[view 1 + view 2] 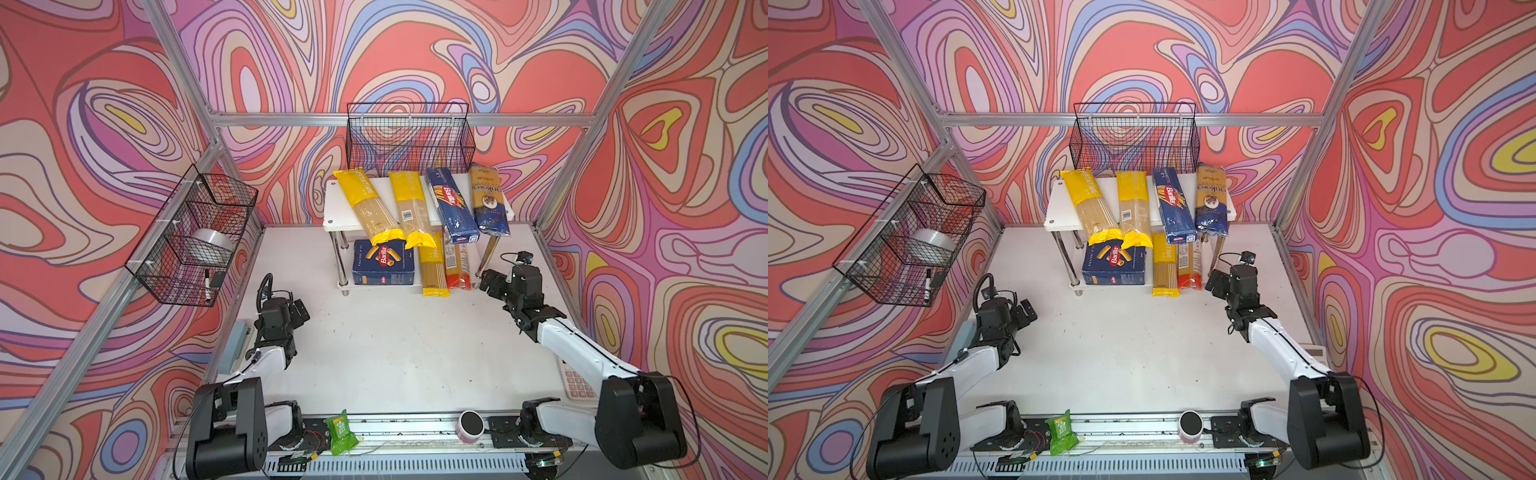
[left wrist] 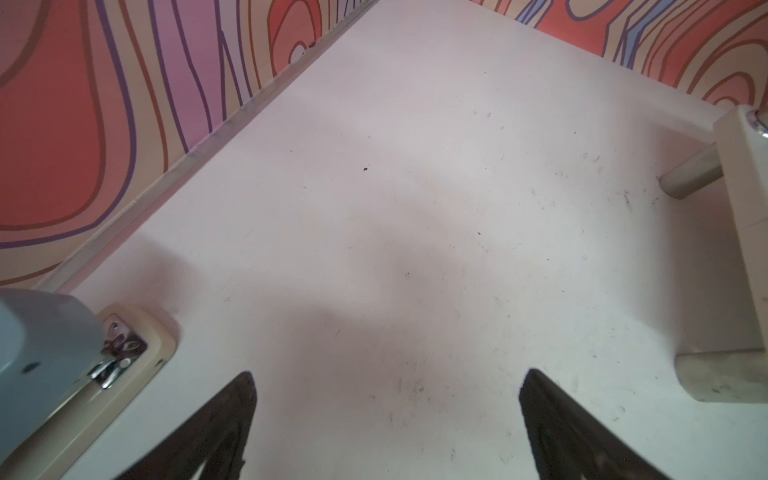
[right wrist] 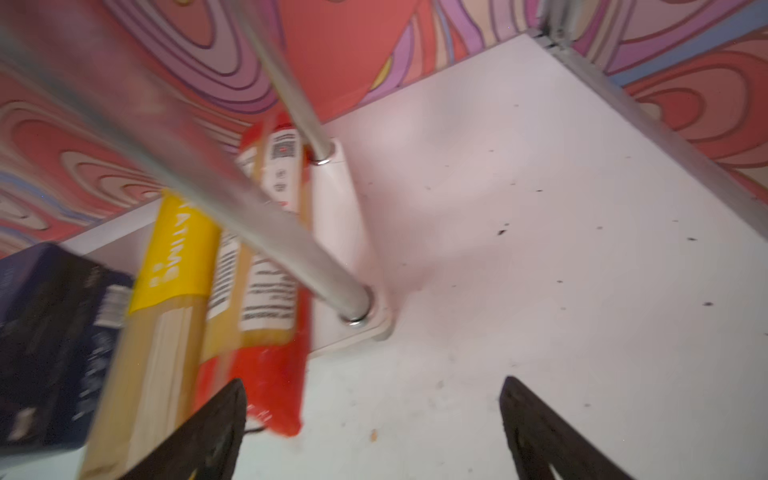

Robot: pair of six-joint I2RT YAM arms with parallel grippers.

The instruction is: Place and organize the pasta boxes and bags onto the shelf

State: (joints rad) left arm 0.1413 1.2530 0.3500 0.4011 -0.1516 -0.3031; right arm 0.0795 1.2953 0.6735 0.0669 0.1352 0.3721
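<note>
Red-ended bag [image 1: 457,274], far end beneath shelf [image 1: 343,208] top

Two dark blue Barilla cardboard pasta boxes are counted beyond the right gripper [image 1: 489,283]: one wide rigatoni box [image 1: 384,262] and one long narrow spaghetti box [image 1: 451,205]. Five long, clear-middled spaghetti bags are counted. One red-ended bag [image 1: 457,266] lies just beside that gripper. Three are yellow-ended: one lower yellow-ended bag [image 1: 433,266], one inner upper yellow-ended bag [image 1: 409,210] and one outer upper yellow-ended bag [image 1: 368,205]. One dark blue gold-topped bag [image 1: 490,203] completes them. One two-tier shelf [image 1: 336,216] of white boards and chrome legs is seen. Two black wire baskets are counted: one rear basket [image 1: 409,137] and one side basket [image 1: 195,232] outward of the left gripper [image 1: 301,312]. Behind both grippers, one green snack packet [image 1: 340,432] and one pink black-topped can [image 1: 469,426] are found.
</note>
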